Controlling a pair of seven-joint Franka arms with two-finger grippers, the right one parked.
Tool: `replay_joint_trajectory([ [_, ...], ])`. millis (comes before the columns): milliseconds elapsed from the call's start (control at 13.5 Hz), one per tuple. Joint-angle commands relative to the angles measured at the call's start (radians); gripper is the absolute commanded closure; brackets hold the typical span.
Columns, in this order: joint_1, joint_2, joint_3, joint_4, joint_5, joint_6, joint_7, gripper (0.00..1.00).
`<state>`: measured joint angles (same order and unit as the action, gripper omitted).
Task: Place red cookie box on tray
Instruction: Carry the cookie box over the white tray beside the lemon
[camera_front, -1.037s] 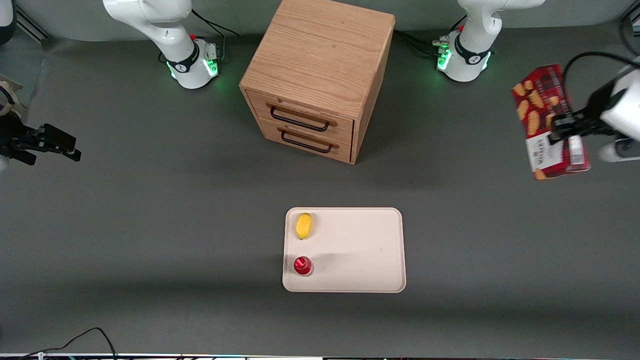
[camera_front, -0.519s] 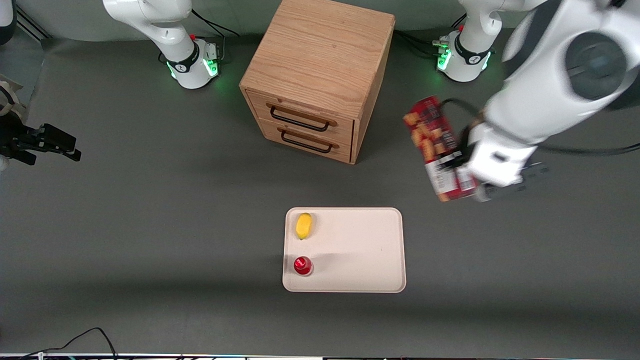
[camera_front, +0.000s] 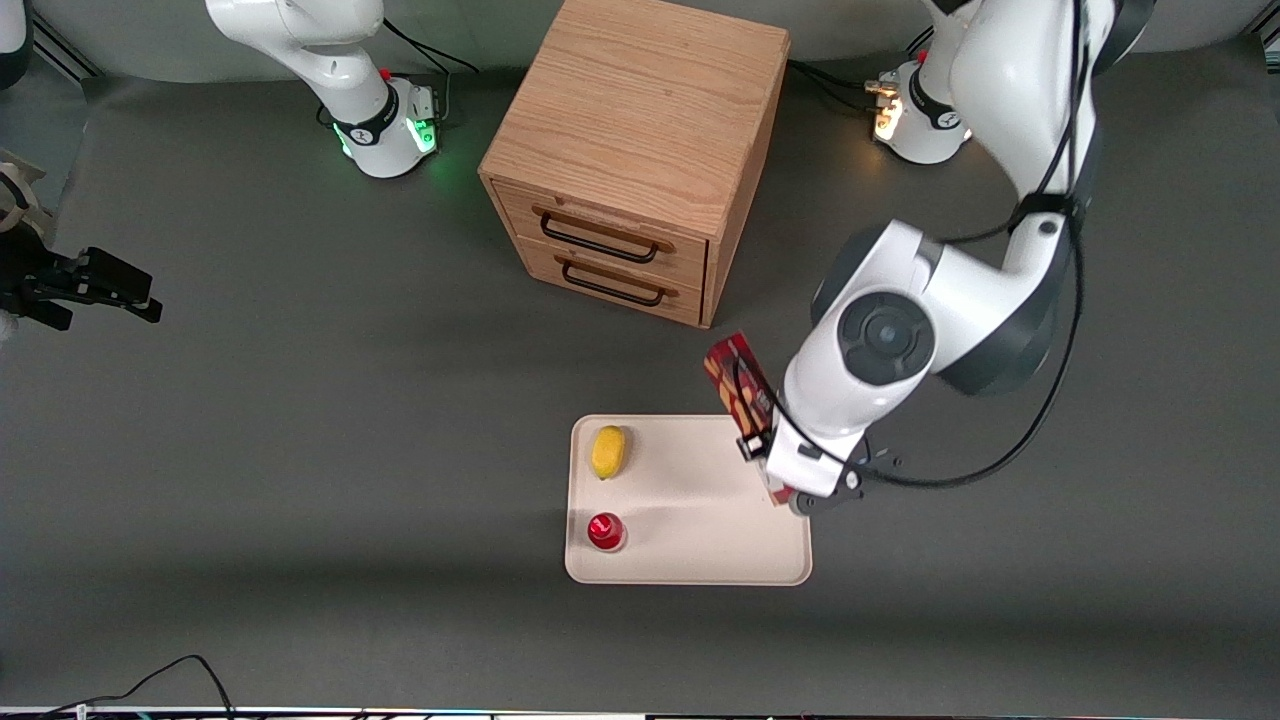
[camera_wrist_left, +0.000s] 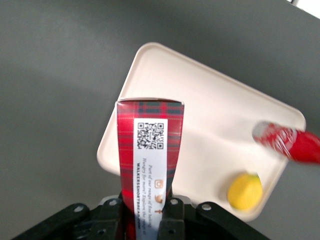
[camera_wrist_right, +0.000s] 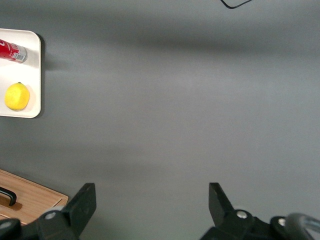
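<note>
My left gripper (camera_front: 768, 462) is shut on the red cookie box (camera_front: 738, 386), a slim red plaid carton held tilted above the tray's (camera_front: 700, 560) edge on the working arm's side. In the left wrist view both black fingers (camera_wrist_left: 172, 220) clamp the red cookie box (camera_wrist_left: 149, 145) near one end, and its white label with a QR code faces the camera. The cream tray (camera_wrist_left: 220, 120) lies beneath the box. Most of the box is hidden by the arm in the front view.
A yellow lemon (camera_front: 607, 451) and a small red can (camera_front: 605, 531) sit on the tray's side toward the parked arm. A wooden two-drawer cabinet (camera_front: 640, 150) stands farther from the front camera than the tray. A black cable (camera_front: 170, 680) lies near the front edge.
The left arm has swung in from the working arm's end of the table, carrying the red cookie box lower but still high over the tray's edge.
</note>
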<state>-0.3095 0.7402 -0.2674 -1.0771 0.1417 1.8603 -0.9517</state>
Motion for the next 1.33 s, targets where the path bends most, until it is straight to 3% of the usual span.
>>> replay_joint_trajectory([
  [0, -0.003, -0.013, 0.010, -0.143, 0.056, 0.184, -0.005, 1.00],
  [444, 0.003, -0.015, 0.011, -0.334, 0.075, 0.397, 0.059, 1.00],
  [1259, 0.043, 0.079, 0.039, -0.340, 0.076, 0.568, 0.096, 1.00],
])
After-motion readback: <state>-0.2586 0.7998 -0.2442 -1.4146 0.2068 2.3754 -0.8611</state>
